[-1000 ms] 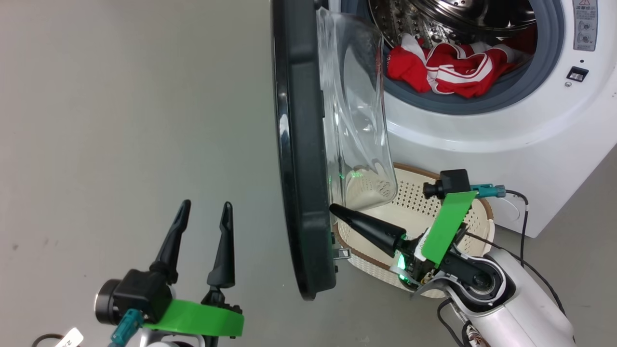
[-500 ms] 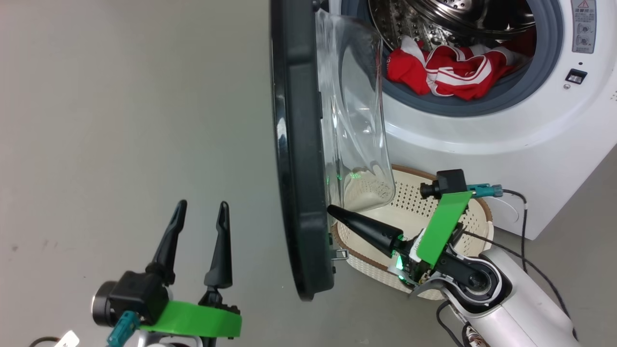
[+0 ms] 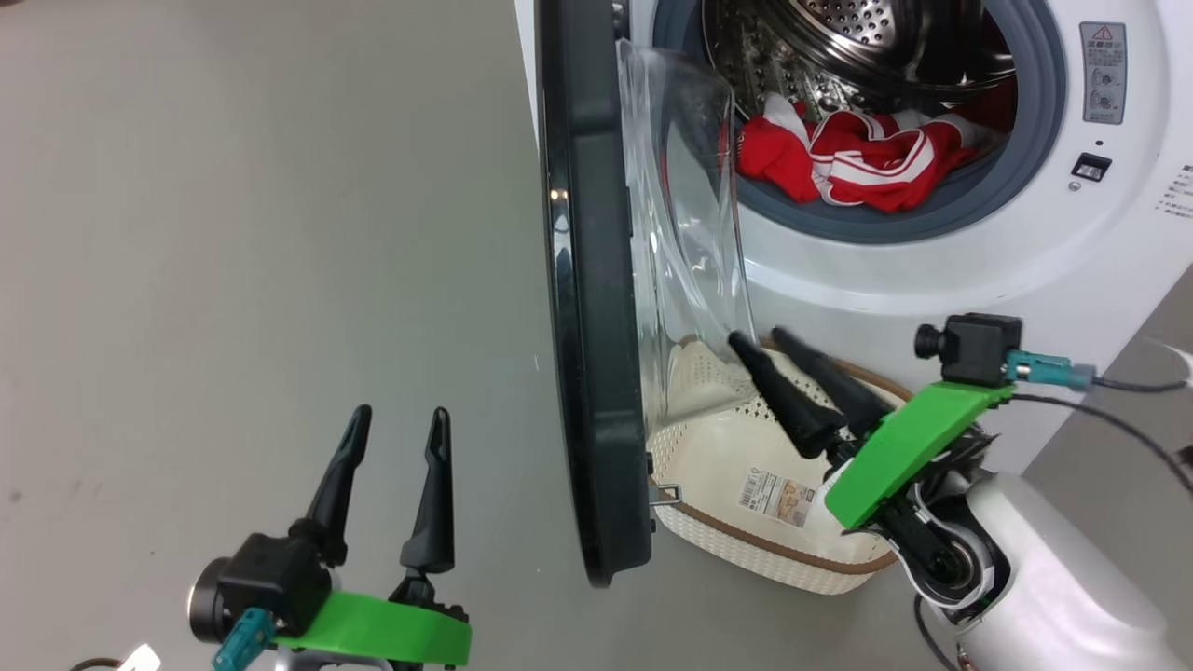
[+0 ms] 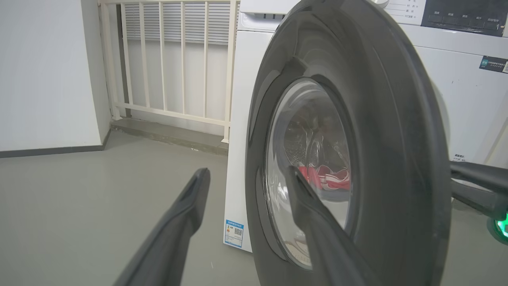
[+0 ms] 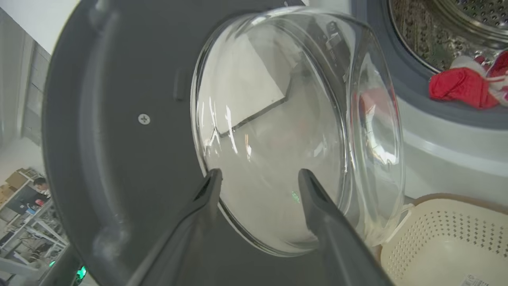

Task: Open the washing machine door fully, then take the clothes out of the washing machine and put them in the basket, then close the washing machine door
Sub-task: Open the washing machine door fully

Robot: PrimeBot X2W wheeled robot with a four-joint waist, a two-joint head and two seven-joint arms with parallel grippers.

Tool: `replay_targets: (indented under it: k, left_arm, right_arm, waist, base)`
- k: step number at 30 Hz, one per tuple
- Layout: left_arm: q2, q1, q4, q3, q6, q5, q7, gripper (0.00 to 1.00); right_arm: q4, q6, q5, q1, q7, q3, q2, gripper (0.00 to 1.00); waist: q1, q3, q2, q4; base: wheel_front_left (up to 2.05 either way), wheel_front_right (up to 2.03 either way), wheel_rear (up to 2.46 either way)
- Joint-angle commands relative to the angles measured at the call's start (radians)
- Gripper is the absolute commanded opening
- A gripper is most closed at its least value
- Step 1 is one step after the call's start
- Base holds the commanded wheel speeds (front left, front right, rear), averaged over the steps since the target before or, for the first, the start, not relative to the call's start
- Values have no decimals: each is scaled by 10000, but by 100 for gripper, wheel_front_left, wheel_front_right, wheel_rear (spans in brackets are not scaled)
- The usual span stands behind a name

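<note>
The washing machine door (image 3: 587, 326) stands swung out, edge-on to my head, its clear glass bowl (image 3: 685, 252) bulging toward the washing machine (image 3: 932, 270). The red clothes (image 3: 848, 158) with white stripes lie at the drum's front lip. The cream basket (image 3: 746, 550) sits on the floor below the opening and holds no clothes. My right gripper (image 3: 759, 335) hangs open over the basket, its tips close to the lower edge of the glass. In the right wrist view it (image 5: 260, 172) faces the door's inner side (image 5: 119, 159). My left gripper (image 3: 401, 412) is open and holds nothing, left of the door's outer face (image 4: 397, 139).
Bare grey floor (image 3: 233, 233) spreads left of the door. A white railing (image 4: 170, 71) and a wall stand beyond the washer's left side. A cable (image 3: 1118, 419) trails from my right wrist. A person sits far off among shelves (image 5: 39, 184).
My right gripper was shut with its tip against the door's inner edge. It has drawn back, swung up over the basket and opened. The left arm has barely moved.
</note>
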Motion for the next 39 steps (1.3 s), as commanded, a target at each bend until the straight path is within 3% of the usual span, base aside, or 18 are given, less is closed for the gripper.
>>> replay_targets:
  k: [1,7,14,17,22,39]
  left_arm:
    - [171,-22,-195,283,-84,-72,-48,100]
    - [224,3,-145,266,-86,-68,-48,100]
    - [232,61,-352,326,-126,-120,-48,100]
    - [219,76,-428,365,-87,-137,-48,100]
    - [197,112,-595,443,-44,-21,-48,100]
    - [154,387,-403,526,32,158,-48,100]
  right_arm:
    - [-202,75,-485,-2,-327,28,53,100]
    - [-14,75,-4375,393,-2065,-1151,507,100]
    - [-714,75,-8030,1245,-2806,-2822,1469,100]
    - [-1218,75,-9089,1686,-3084,-3398,1660,100]
    - [-1862,75,-9472,2508,-3309,-3862,1729,100]
    - [-1795,75,-8957,3728,-3393,-3755,1733,100]
  waist:
    - [0,-31,0,-17]
    - [0,-140,0,-74]
    - [0,-101,0,-214]
    - [0,-54,0,-235]
    - [0,-87,0,-291]
    - [0,-378,0,-434]
  base:
    - [0,0,0]
    - [0,0,0]
    - [0,0,0]
    - [0,0,0]
    - [0,0,0]
    - [0,0,0]
